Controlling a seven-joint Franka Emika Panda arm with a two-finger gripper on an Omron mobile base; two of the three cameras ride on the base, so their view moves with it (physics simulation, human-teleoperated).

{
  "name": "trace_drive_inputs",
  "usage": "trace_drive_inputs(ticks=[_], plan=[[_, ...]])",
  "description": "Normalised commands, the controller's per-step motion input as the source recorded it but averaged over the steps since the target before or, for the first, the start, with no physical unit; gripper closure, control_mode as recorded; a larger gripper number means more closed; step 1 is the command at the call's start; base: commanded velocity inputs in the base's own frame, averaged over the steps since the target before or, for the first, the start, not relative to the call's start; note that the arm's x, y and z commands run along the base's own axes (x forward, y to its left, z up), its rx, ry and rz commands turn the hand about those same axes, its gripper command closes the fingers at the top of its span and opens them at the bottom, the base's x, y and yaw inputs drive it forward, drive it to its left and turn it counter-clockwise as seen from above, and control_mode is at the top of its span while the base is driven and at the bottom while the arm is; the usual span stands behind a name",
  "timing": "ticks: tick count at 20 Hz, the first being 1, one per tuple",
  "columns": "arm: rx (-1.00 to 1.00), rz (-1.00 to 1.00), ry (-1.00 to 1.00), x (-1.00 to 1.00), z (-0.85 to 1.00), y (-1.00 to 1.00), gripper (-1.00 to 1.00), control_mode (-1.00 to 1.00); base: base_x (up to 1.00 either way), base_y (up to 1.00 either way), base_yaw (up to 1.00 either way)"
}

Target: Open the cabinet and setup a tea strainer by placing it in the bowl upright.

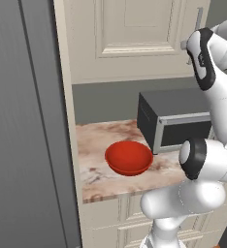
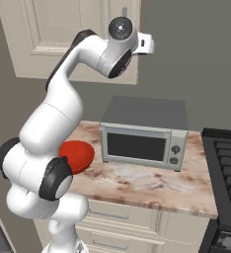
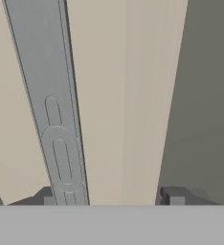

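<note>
Reaching high toward the closed cabinet [image 1: 135, 34], the arm brings its gripper [image 3: 109, 200] right up to the door's grey bar handle [image 3: 51, 105], which in the hand view runs lengthwise up the picture as a long, slightly slanted strip. One dark fingertip [image 3: 46, 198] rises against the foot of that strip, and the other [image 3: 173, 196] stands well off to the far side, beyond the cream edge of the door and in front of the grey wall. The bar thus lies hard against one finger rather than centred in the gap, its long axis crossing the line between the tips, so a squeeze would likely need a small sideways shift toward the handle first. The fingers stand apart and grasp nothing. Below, the red bowl [image 1: 129, 157] sits on the marbled counter [image 1: 93, 140] near its front edge, just beside the grey microwave [image 2: 142, 141] on the side away from the stove [image 2: 226, 168]. The tea strainer is presumably behind the door, which remains to be opened.
</note>
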Motion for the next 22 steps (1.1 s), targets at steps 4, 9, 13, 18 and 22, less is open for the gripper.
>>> trace_drive_inputs(ticks=[4, 9, 13, 18, 22], plan=[[0.00, -0.01, 0.00, 0.04, 0.00, 0.10, 1.00, -1.00, 0.00, 0.00, 0.00], [-0.09, -0.12, -0.20, 0.07, -0.08, 0.30, 1.00, -1.00, 0.00, 0.00, 0.00], [-0.17, -0.12, -0.02, 0.45, -0.20, 0.10, 1.00, -1.00, 0.00, 0.00, 0.00], [-0.22, -0.20, 0.02, 0.39, -0.32, 0.05, 1.00, -1.00, 0.00, 0.00, 0.00], [-0.12, -0.14, 0.13, 0.48, -0.16, 0.00, 1.00, -1.00, 0.00, 0.00, 0.00]])
